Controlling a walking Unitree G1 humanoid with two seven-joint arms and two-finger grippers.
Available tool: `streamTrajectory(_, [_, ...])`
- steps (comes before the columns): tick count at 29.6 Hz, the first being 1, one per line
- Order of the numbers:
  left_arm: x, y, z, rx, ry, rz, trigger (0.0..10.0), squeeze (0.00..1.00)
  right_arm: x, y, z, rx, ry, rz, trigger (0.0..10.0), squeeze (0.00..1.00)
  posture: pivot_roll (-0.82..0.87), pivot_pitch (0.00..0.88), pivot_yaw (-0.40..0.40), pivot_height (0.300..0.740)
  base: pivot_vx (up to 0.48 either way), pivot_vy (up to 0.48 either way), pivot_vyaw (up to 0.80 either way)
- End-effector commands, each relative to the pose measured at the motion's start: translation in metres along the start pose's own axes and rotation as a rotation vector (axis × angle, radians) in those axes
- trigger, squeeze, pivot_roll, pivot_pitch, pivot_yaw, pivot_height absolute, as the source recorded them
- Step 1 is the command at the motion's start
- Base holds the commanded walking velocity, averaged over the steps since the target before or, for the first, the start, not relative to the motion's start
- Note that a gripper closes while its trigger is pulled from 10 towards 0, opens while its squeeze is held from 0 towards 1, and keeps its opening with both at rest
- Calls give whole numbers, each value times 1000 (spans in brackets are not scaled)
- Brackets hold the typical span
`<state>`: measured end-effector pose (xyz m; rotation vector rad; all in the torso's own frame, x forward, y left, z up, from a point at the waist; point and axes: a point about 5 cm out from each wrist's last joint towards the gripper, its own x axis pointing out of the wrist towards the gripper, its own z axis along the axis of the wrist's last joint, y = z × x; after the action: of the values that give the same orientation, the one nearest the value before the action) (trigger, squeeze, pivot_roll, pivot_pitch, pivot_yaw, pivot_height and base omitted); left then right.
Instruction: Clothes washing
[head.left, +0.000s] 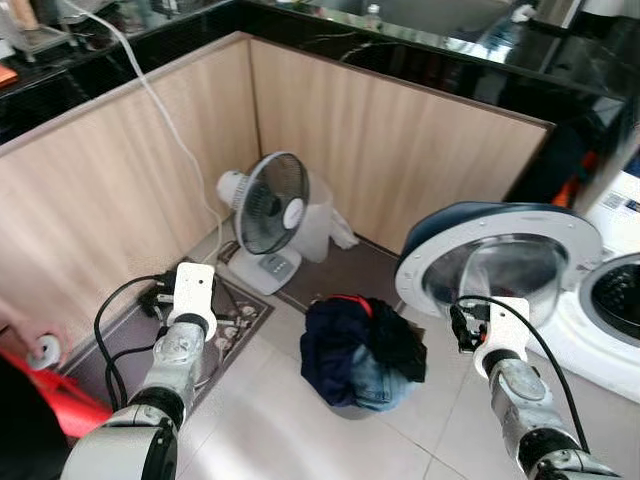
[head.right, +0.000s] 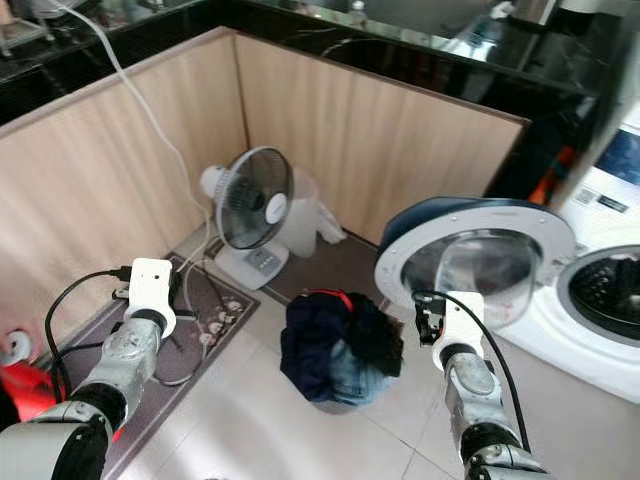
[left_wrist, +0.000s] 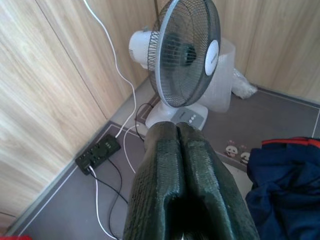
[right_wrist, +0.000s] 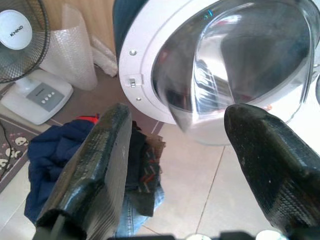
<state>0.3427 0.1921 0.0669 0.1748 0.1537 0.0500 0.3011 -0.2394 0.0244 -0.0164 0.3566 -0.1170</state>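
A pile of dark blue, black and denim clothes (head.left: 358, 350) lies heaped on the tiled floor between my two arms. To its right stands a white washing machine (head.left: 620, 330) with its round glass door (head.left: 500, 262) swung open toward the pile, showing the dark drum (head.left: 622, 298). My right gripper (right_wrist: 180, 112) is open and empty, held above the floor between the clothes (right_wrist: 60, 150) and the door (right_wrist: 225, 65). My left gripper (left_wrist: 177, 131) is shut with nothing in it, raised over the mat and facing the fan.
A white standing fan (head.left: 270, 212) and a roll of bubble wrap (head.left: 322, 215) occupy the corner of the wooden panel walls (head.left: 400, 150). A black power strip (left_wrist: 97, 152) with cables lies on the grey mat (head.left: 240, 325). A red object (head.left: 50, 395) sits at bottom left.
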Motion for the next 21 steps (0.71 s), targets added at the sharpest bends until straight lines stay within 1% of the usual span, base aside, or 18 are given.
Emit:
streamTrajectory(1, [-2,3,-6,22,29,4,10000,0,0,-2,-2,-12,18,-4,10000,0,36,85,-23,740,0,-480,0])
streamTrajectory(3, [-2,4,-6,8,30,7,10000,0,0,-2,-2,-13,18,-3,10000,0,36,85,-23,740,0,-480,0])
streamTrajectory(4, [-2,4,-6,2,28,9,10000,0,0,-2,-2,-13,18,-2,10000,0,36,85,-23,740,0,0,-800])
streamTrajectory(9, [-2,5,-6,15,27,10,10000,0,0,0,-2,-13,18,1,10000,0,38,76,-22,740,0,0,0])
streamTrajectory(11, [-2,5,-6,17,27,10,10000,0,0,1,-1,-13,17,3,10000,0,38,71,-21,740,0,0,-800])
streamTrajectory(17, [-3,5,-7,38,33,6,10000,0,0,1,-2,-13,17,3,10000,0,35,67,-19,740,0,0,0])
streamTrajectory(20, [-3,5,-7,29,32,9,10000,0,0,1,-2,-14,18,3,10000,0,34,69,-19,740,0,-480,0])
streamTrajectory(21, [-3,4,-8,21,32,8,10000,0,0,1,-2,-14,18,3,10000,0,33,67,-19,740,0,0,0])
